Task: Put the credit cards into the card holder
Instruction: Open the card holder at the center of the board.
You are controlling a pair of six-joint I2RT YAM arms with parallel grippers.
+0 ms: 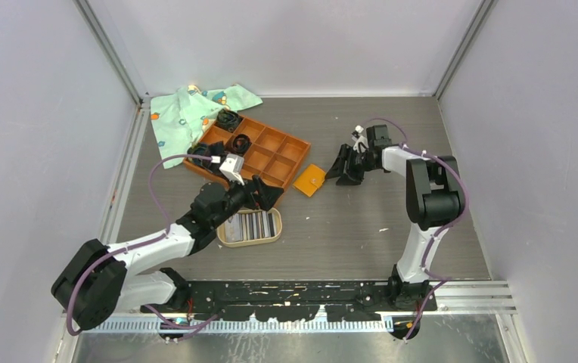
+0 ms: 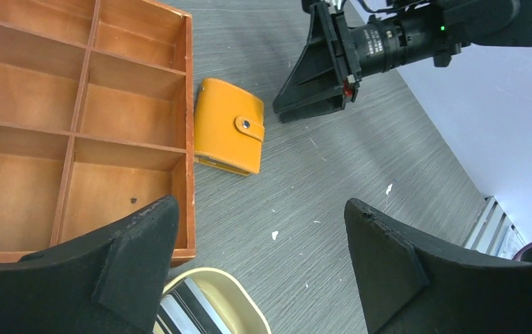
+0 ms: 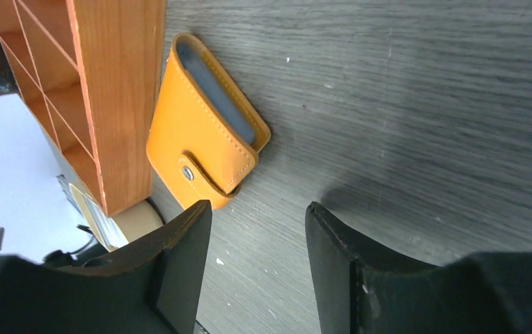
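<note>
The card holder (image 1: pixel 309 180) is a small orange wallet, snapped shut, lying flat on the table against the right corner of the compartment tray. It also shows in the left wrist view (image 2: pixel 227 134) and in the right wrist view (image 3: pixel 204 132). The credit cards (image 1: pixel 250 225), striped grey, black and white, lie in the oval dish; a few show in the left wrist view (image 2: pixel 185 311). My left gripper (image 1: pixel 265 193) is open and empty, above the dish's far edge. My right gripper (image 1: pixel 343 168) is open and empty, just right of the card holder.
An orange-brown compartment tray (image 1: pixel 271 155) with small black items in its far cells stands left of the card holder. The oval tan-rimmed dish (image 1: pixel 275 234) sits in front of it. A patterned green cloth (image 1: pixel 188 113) lies at the back left.
</note>
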